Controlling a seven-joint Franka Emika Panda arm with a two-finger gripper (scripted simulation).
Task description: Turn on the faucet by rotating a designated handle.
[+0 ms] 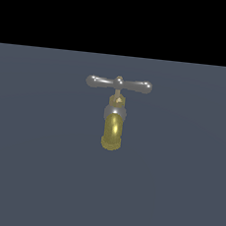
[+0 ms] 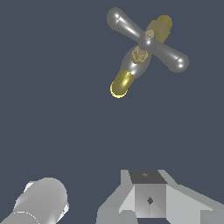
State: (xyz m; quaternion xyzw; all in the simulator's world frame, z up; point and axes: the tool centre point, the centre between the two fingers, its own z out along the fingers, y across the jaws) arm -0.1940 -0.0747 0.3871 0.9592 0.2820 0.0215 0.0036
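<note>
1. Grey gripper (image 2: 148,199) parts are filling the wrist view's near edge; the fingertips are not showing, so I cannot tell whether the fingers are spread or closed.
2. Well ahead of them, the faucet (image 1: 114,120) is standing alone, its handle (image 2: 148,39) lying crosswise on top, untouched.
3. Judging by that gap, the approach is under way; next, the fingers need bringing beside one bulbous end to push it round.

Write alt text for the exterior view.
A small faucet stands alone on a flat grey-blue surface, its brass spout facing the camera. Its silver crossbar handle lies level across the top. No arm or gripper is visible; the background above is black.
</note>
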